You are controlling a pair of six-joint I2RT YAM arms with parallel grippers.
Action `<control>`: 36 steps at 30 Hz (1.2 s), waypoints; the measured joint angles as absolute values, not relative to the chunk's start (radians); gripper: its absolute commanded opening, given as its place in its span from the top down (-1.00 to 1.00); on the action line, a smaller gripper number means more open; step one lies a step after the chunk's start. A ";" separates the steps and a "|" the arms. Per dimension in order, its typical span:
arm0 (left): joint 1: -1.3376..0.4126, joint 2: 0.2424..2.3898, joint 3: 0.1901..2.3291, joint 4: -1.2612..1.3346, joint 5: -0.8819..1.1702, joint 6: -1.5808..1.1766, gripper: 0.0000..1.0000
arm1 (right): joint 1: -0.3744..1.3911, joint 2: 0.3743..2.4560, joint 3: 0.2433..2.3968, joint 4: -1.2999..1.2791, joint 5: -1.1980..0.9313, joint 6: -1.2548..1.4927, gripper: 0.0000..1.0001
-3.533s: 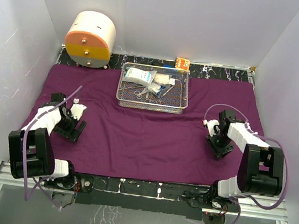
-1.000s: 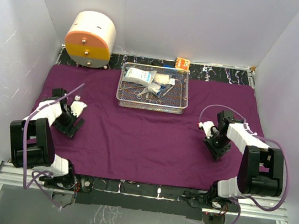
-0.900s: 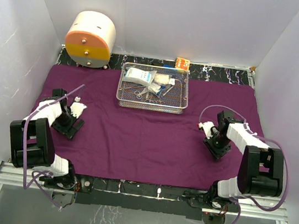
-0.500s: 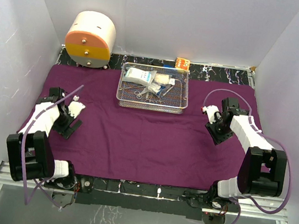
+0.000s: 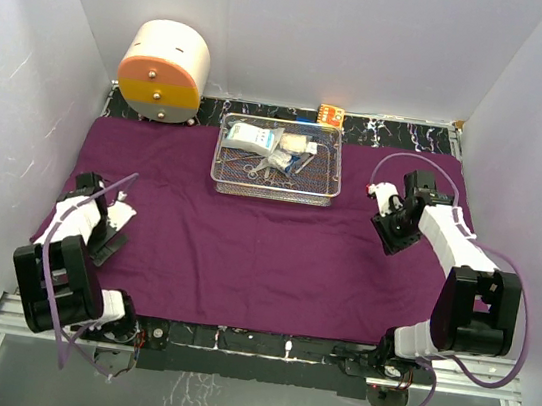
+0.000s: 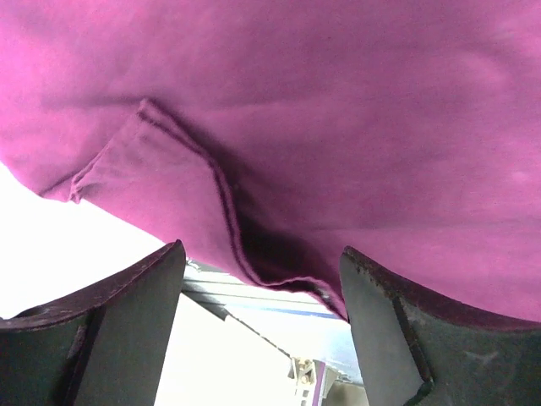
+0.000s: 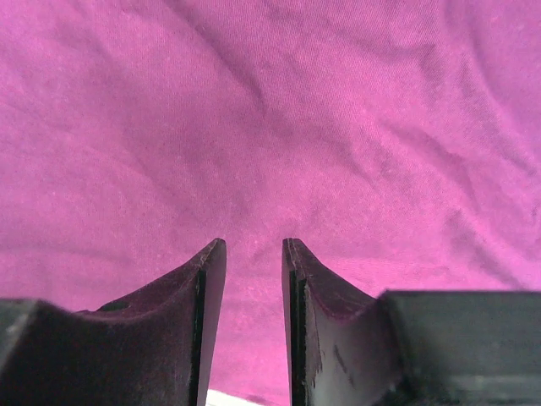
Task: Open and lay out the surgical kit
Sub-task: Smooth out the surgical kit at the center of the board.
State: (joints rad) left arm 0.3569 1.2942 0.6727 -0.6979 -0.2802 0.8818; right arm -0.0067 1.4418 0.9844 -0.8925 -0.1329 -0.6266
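The left gripper (image 5: 107, 239) sits low over the purple cloth wrap (image 5: 264, 253) at the lower left of the overhead frame, close to the cloth's left border. In its wrist view the left gripper (image 6: 258, 326) has its jaws spread wide, and its dark fingers (image 6: 101, 330) stand at the bottom corners of the picture with nothing clamped between them. A folded, stitched edge of the cloth (image 6: 169, 194) runs down into the gap between them (whether it brushes either finger cannot be told).

The right gripper (image 5: 393, 232) is at the right of the overhead frame, over the cloth, lower right of the wire-mesh tray (image 5: 223, 171) and well apart from it. Its wrist view shows the right gripper (image 7: 252, 283) with only a narrow slot between the fingers (image 7: 207, 313). The slot is empty. Wrinkled purple cloth (image 7: 270, 110) fills the picture beyond the tips, and contact with it cannot be judged.

The cloth lies spread flat over most of the black marbled table (image 5: 402, 134). The tray rests on the cloth's far middle part, upper centre of the frame, holding white packets (image 5: 255, 138) and small steel instruments (image 5: 265, 170). A cream-and-orange drum (image 5: 163, 70) stands at the upper left corner, and a small orange item (image 5: 331, 114) lies just behind the tray.
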 measured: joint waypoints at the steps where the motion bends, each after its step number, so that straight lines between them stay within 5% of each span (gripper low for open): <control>1: 0.379 1.301 0.673 -0.689 -0.295 0.895 -0.43 | -0.007 1.442 0.987 -0.892 -0.137 -0.627 0.35; 36: 0.893 1.171 0.602 -0.494 -0.518 1.211 -0.53 | -0.007 1.562 1.013 -0.855 -0.173 -0.700 0.35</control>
State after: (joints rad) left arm 0.8928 1.1709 0.6018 -0.4938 -0.5182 1.2106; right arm -0.0067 1.5620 1.0126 -0.8555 -0.1726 -0.7002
